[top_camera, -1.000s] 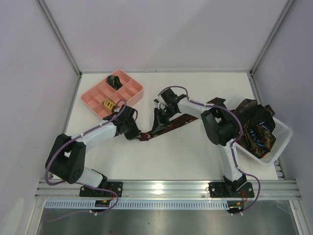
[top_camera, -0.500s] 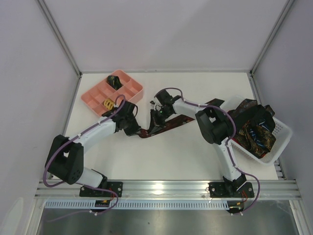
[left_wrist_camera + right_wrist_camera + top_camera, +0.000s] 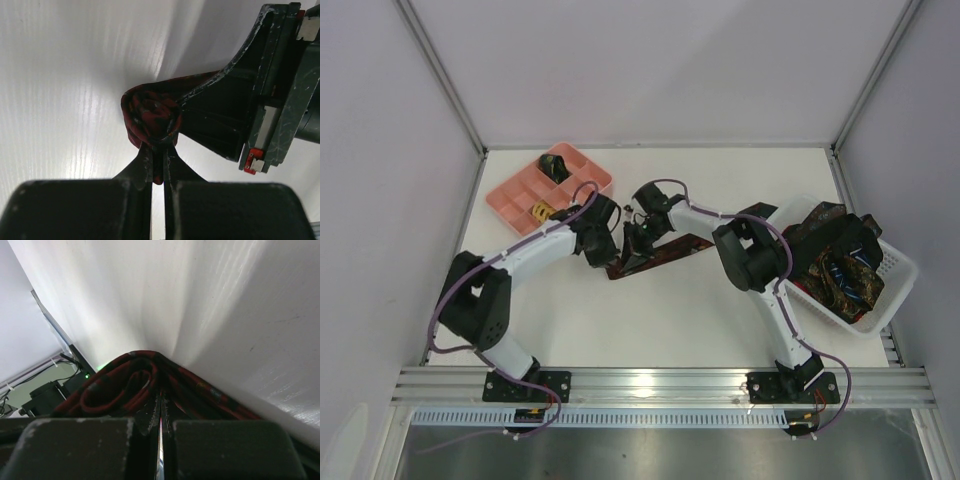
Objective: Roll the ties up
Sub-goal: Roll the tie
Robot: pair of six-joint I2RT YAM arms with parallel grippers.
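white table (image 3: 670, 320), two tools, left tool (image 3: 157, 150) and right tool (image 3: 160, 402), both clenched on one tie (image 3: 150, 112)

White table (image 3: 720, 320), pink tray (image 3: 506, 196) far left, red-black tie (image 3: 678, 248) mid-table, white basket (image 3: 900, 266) right

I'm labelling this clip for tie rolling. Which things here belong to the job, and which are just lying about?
Job: red tie, partly rolled, pinched by the left hand and right hand; heaped ties; rolled ties.
Lying about: pink tray holding the rolled ties; white basket under the heap.
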